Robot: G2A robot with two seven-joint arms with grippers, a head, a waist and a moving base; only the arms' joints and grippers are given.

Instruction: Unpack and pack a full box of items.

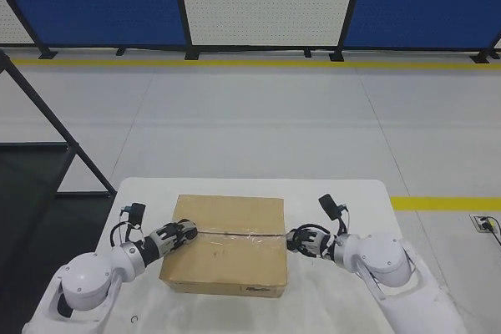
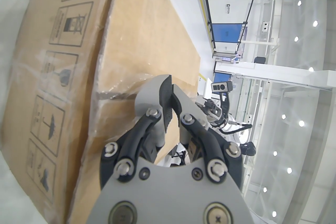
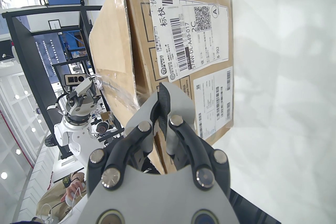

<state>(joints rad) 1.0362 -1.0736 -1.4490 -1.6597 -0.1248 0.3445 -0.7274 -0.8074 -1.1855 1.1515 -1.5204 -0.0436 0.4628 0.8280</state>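
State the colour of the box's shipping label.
The shipping label is white with black print; right wrist view.

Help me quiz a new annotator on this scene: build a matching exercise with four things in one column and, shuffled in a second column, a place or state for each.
Things
1. box
2. clear tape
3. left gripper
4. right gripper

Places or states
A. at the end bearing the shipping labels
B. closed, resting on the white table
C. running along the top seam
D. at the end printed with handling symbols

Pairs: 1-B, 2-C, 3-D, 4-A
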